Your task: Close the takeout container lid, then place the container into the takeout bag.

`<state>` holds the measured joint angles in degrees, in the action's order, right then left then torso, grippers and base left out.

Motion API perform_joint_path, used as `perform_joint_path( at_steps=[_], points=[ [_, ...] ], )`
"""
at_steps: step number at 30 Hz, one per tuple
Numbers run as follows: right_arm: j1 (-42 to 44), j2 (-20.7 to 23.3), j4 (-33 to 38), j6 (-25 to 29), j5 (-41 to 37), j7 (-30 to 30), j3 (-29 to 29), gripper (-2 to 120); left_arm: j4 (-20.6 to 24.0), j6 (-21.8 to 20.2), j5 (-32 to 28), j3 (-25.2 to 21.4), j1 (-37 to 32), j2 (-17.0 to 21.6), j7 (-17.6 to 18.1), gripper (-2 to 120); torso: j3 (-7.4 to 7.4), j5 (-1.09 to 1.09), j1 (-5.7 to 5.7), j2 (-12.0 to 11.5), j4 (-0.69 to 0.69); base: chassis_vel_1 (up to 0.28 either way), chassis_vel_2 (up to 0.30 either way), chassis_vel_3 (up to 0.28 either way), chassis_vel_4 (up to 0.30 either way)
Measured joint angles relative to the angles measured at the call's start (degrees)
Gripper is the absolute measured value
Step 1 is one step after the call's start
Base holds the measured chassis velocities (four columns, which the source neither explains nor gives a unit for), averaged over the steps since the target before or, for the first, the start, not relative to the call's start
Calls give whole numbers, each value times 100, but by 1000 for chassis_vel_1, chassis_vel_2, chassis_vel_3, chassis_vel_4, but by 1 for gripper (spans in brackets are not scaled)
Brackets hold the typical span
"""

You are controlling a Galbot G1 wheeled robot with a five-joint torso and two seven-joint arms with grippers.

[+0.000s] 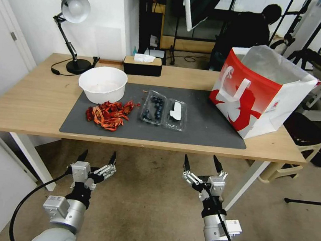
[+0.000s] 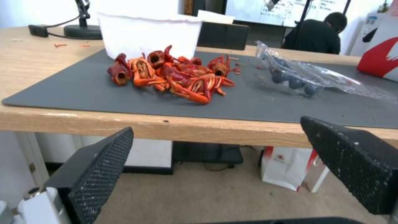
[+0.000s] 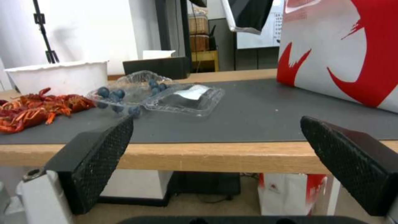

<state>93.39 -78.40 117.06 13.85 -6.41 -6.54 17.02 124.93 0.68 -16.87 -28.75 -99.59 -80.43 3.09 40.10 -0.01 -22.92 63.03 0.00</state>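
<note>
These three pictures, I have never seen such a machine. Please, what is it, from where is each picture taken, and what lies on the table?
It is a two-armed robot. The head view looks down from its head at a wooden table; below it hang the left gripper and the right gripper, both with jaws open, holding nothing, short of the table edge. The other two pictures come from a camera on each wrist, so the black pads in front are that arm's own jaws.

On the grey mat lies the takeout container with blueberries, its lid folded open beside it. Left of it are red crayfish shells and a white bowl. The takeout bag stands at the right.
</note>
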Motion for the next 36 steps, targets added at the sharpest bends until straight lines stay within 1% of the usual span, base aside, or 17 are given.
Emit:
perform_joint_path(
  at_steps=[8, 10, 13, 15, 16, 17, 18, 19, 20, 21, 24, 25, 29, 30, 33, 34, 36],
  points=[
    [-51, 37, 3, -83, -68, 1, -14, 100, -58, 1, 1, 20, 27, -6, 3, 100, 0, 0, 0, 0, 0, 0, 0, 0, 0],
    [-72, 47, 25, -134, -177, 7, -31, 100, -68, 1, 1, 23, 34, -9, 4, 100, 0, 0, 0, 0, 0, 0, 0, 0, 0],
    [-153, 69, 126, -328, -666, 67, -121, 100, -102, 22, 1, 24, 43, -12, 9, 100, 0, 0, 0, 0, 0, 0, 0, 0, 0],
    [-320, 81, 273, -708, -1481, 138, -271, 100, -148, 61, 1, 18, 48, -15, 16, 100, 0, 0, 0, -1, 0, 0, 0, 0, 0],
    [-320, 81, 273, -708, -1481, 138, -271, 100, -148, 61, 1, 18, 48, -15, 16, 100, 0, 0, 0, -1, 0, 0, 0, 0, 0],
    [-411, 81, 323, -868, -1845, 144, -334, 100, -151, 71, 1, 17, 45, -16, 17, 100, 0, 0, 0, -1, 0, 0, 0, 0, 0],
    [-432, 81, 332, -902, -1916, 144, -346, 100, -151, 73, 1, 17, 45, -15, 17, 100, 0, 0, 0, -1, 0, 0, 0, 0, 0],
    [-654, 72, 409, -1287, -2657, 117, -443, 100, -146, 77, 0, 16, 37, -17, 18, 100, 0, 0, 0, -1, 0, 0, 0, 0, 0],
    [-772, 66, 423, -1461, -3009, 75, -484, 100, -129, 67, 1, 16, 33, -19, 16, 100, 0, 0, 0, -1, 0, 0, 0, 0, 0],
    [-772, 66, 423, -1461, -3009, 75, -484, 100, -129, 67, 1, 16, 33, -19, 16, 100, 0, 0, 0, -1, 0, 0, 0, 0, 0],
    [-1174, 25, 391, -1931, -4106, -118, -580, 100, -93, 37, 5, 14, 27, -27, 13, 100, 0, 0, 0, -1, 0, 0, 0, 0, 0],
    [-1174, 25, 391, -1931, -4106, -118, -580, 100, -93, 37, 5, 14, 27, -27, 13, 100, 0, 0, 0, -1, 0, 0, 0, 0, 0],
    [-1770, -191, 236, -2436, -5647, -698, -652, 100, -74, 37, 11, 1, 17, -29, 24, 100, 0, 1, 0, -1, 0, 0, 0, 0, 0],
    [-1770, -191, 236, -2436, -5647, -698, -652, 100, -74, 37, 11, 1, 17, -29, 24, 100, 0, 1, 0, -1, 0, 0, 0, 0, 0],
    [-2193, -381, 82, -2539, -6487, -1076, -673, 100, -67, 40, 9, -21, 2, -33, 42, 100, 1, 0, 0, -1, 0, 0, 0, 0, 0],
    [-2193, -381, 82, -2539, -6487, -1076, -673, 100, -67, 40, 9, -21, 2, -33, 42, 100, 1, 0, 0, -1, 0, 0, 0, 0, 0],
    [-2420, -473, -9, -2561, -6926, -1344, -705, 100, -59, 42, 9, -34, -7, -36, 47, 100, 1, 0, 0, -1, 0, 0, 0, 0, 0]
  ],
)
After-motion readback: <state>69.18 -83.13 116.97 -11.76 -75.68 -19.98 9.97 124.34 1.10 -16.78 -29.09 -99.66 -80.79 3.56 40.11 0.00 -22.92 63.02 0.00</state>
